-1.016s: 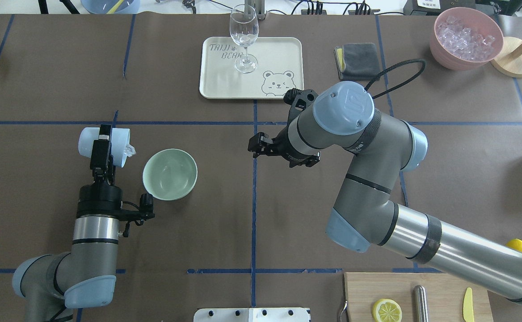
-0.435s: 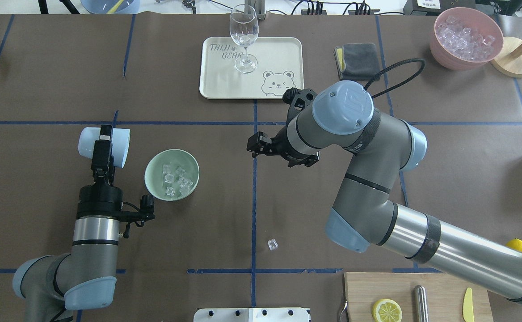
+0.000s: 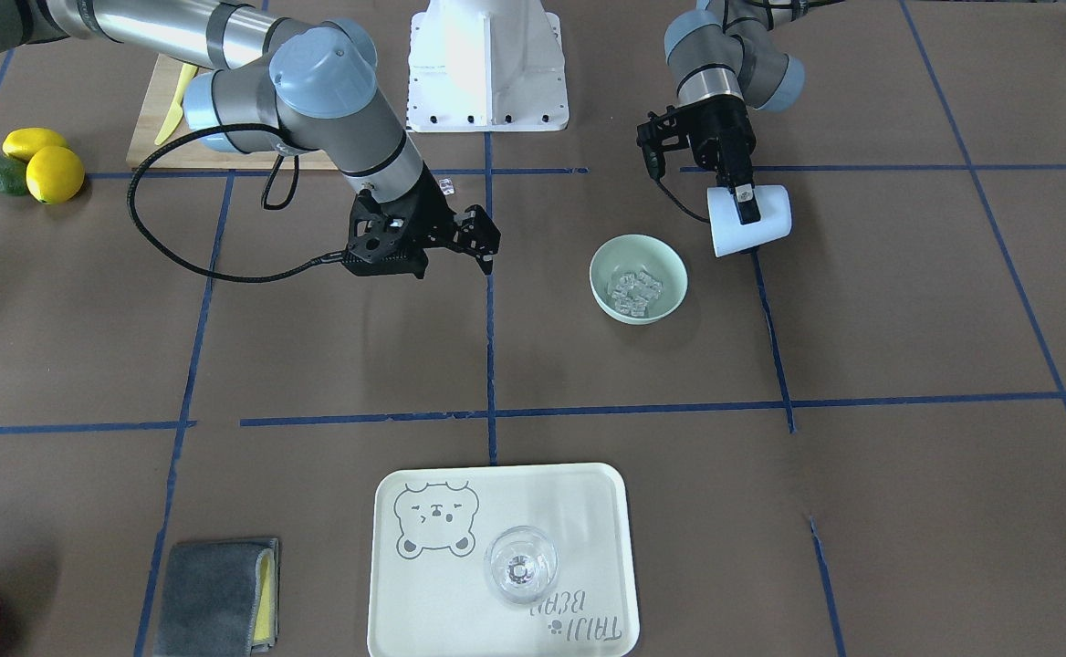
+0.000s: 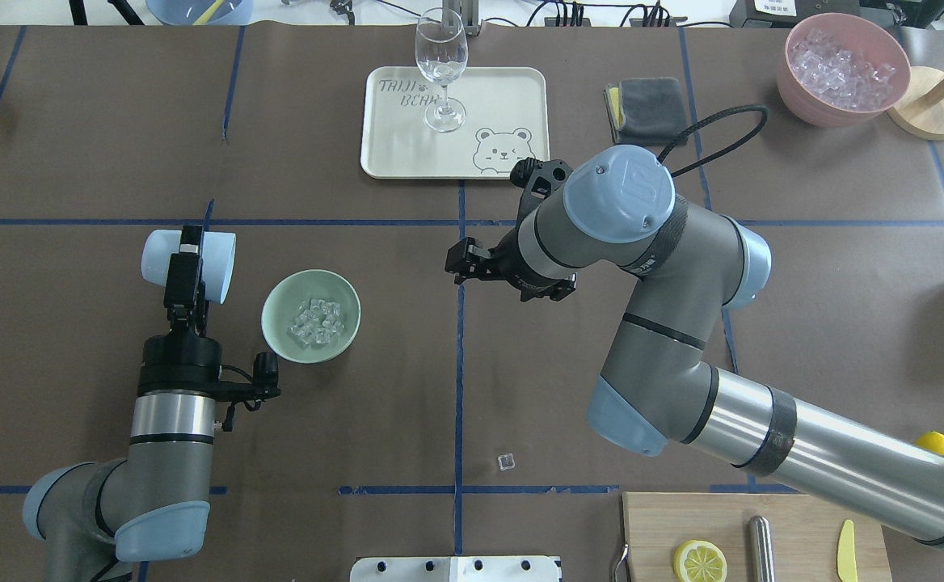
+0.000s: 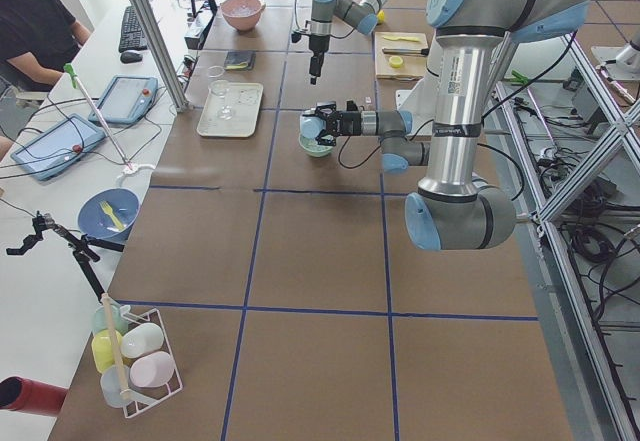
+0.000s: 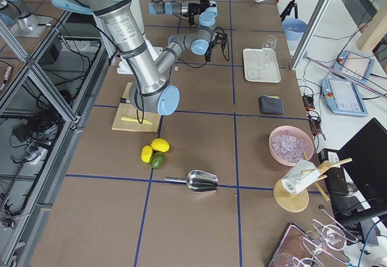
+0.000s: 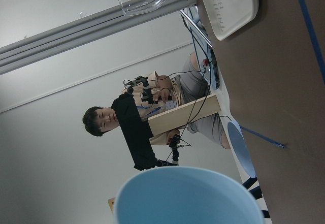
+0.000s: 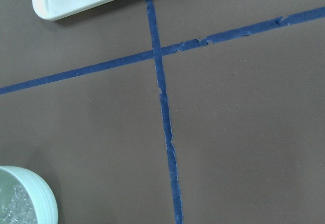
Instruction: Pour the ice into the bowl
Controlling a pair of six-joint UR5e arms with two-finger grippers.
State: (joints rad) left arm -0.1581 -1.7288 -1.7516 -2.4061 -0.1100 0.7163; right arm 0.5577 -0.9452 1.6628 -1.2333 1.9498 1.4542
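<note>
Now the left gripper [image 4: 188, 242] pinches a pale blue plastic cup [image 4: 217, 267], tipped on its side with its mouth toward the round mint-green bowl [image 4: 272, 311] just beside it. The small clear ice cubes [image 4: 316, 321] lie heaped in that bowl, so the pour looks essentially done. One stray cube [image 4: 507, 461] sits on the brown table [image 4: 359, 404], well apart. The right gripper [image 4: 457, 263] hovers spread, empty.

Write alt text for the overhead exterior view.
The left gripper holds a pale blue cup tipped on its side beside a mint-green bowl containing ice cubes. One stray cube lies on the brown table; the right gripper hovers open, empty.
</note>
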